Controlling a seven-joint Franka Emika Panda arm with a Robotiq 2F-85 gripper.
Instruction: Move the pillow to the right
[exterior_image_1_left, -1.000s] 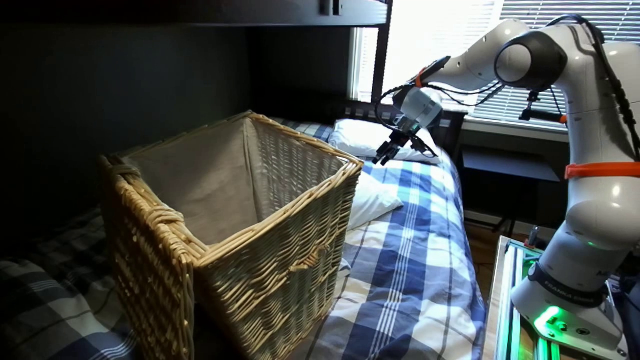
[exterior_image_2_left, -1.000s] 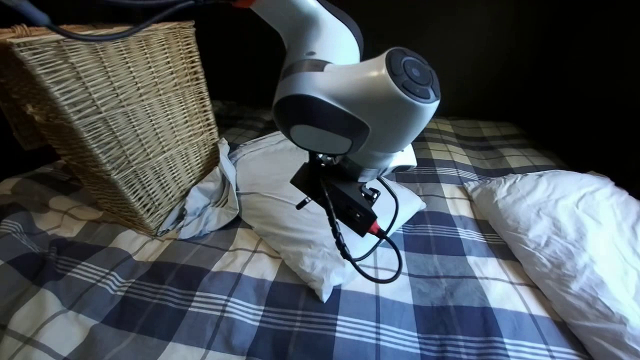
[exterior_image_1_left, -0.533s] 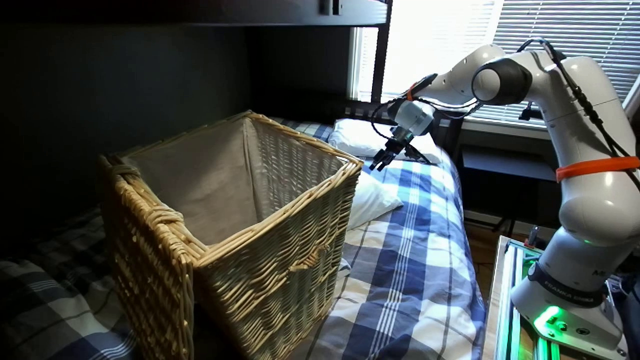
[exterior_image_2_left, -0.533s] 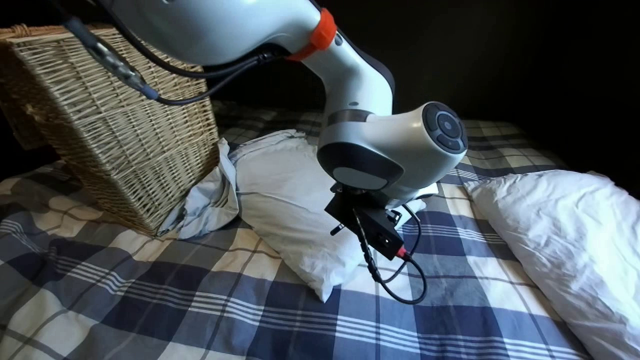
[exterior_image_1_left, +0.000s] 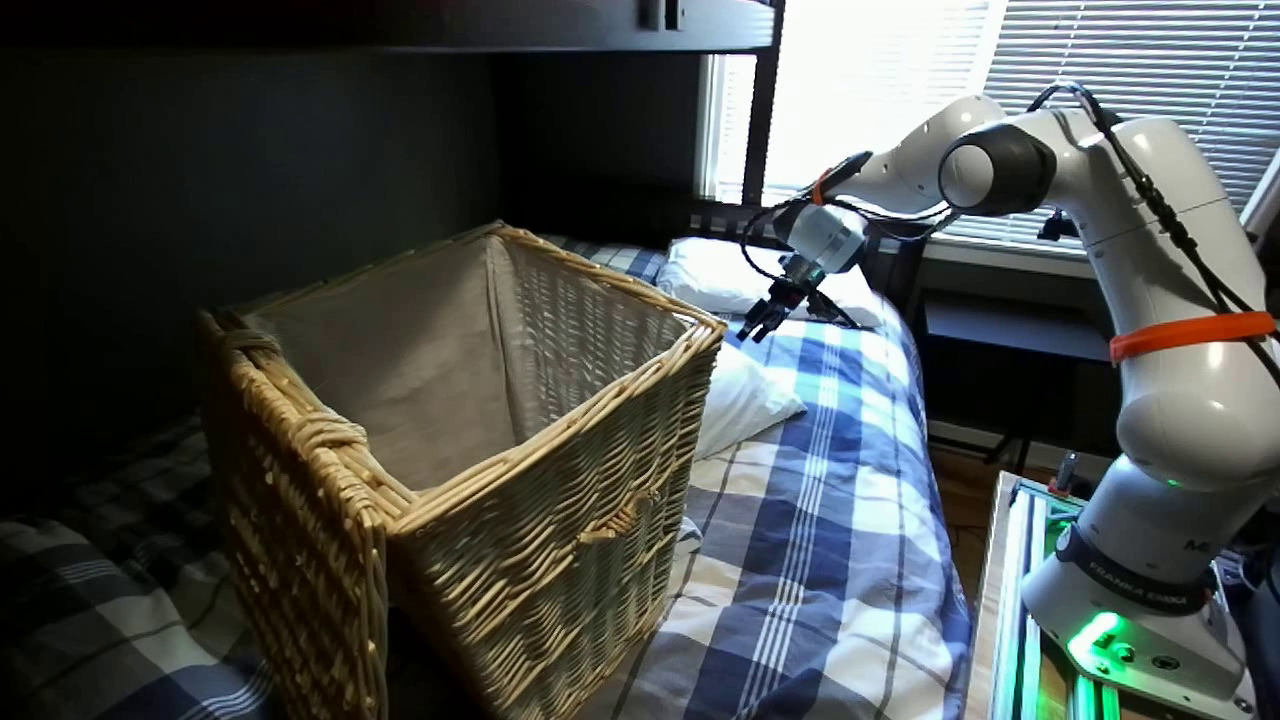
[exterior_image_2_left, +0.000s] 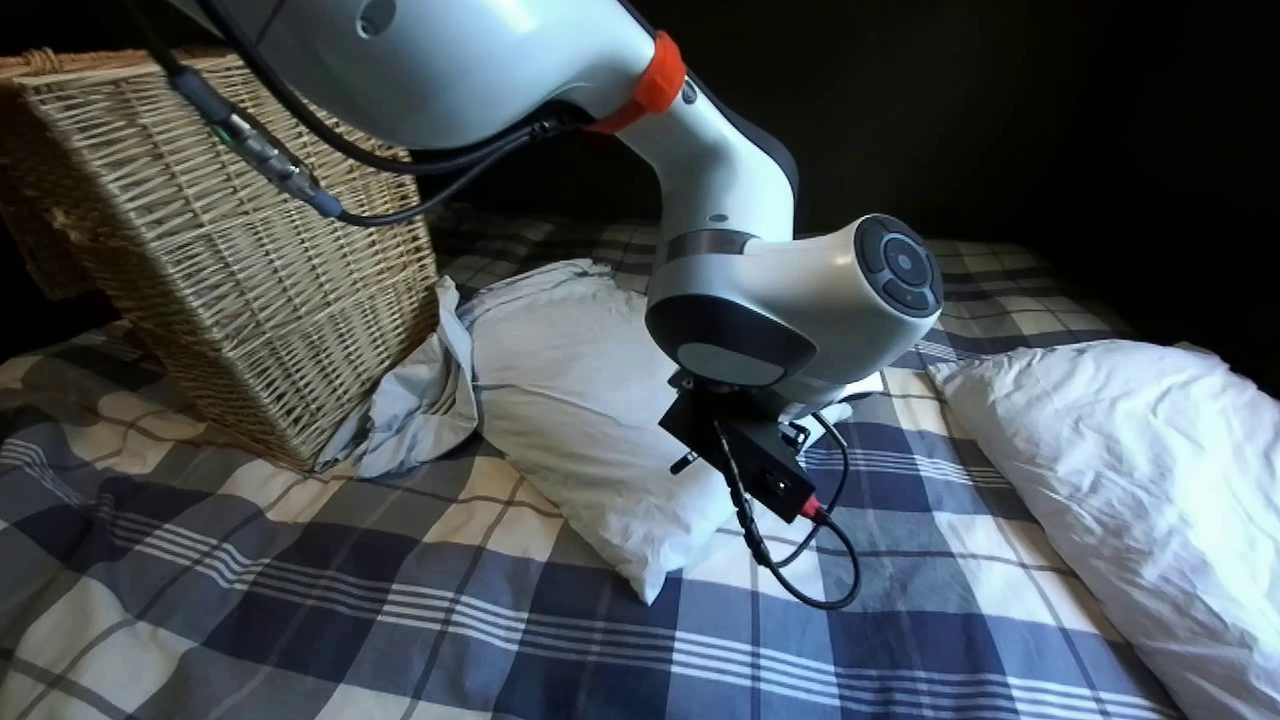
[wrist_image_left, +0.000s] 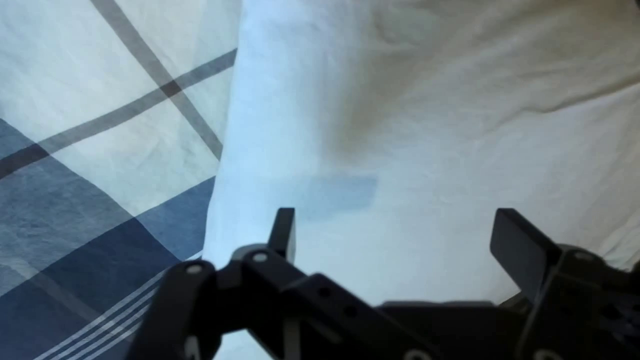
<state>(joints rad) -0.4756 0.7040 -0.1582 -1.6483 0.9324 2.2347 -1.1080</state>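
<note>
The white pillow (exterior_image_2_left: 560, 390) lies creased on the plaid bedding beside the wicker basket. In an exterior view the pillow (exterior_image_1_left: 745, 400) is partly hidden behind the basket. My gripper (exterior_image_1_left: 753, 330) hangs tilted above the pillow in that view. In the wrist view the gripper (wrist_image_left: 395, 210) has its two fingers wide apart with nothing between them, and the pillow (wrist_image_left: 400, 140) fills most of the picture behind them. The pillow's edge runs left of the fingers. In an exterior view the arm and wrist camera hide part of the pillow and most of the fingers.
A tall wicker basket (exterior_image_1_left: 560, 560) with beige lining stands on the plaid blanket (exterior_image_2_left: 480, 640). A crumpled grey cloth (exterior_image_2_left: 425, 410) lies between basket and pillow. Another white pillow (exterior_image_2_left: 1130, 470) lies at the bed's head. An upper bunk rail (exterior_image_1_left: 560, 25) runs overhead.
The arm has come lower and reached farther out over the bed, mostly in the first half second. In an exterior view the gripper shifted right and down. The pillow and basket have not moved.
</note>
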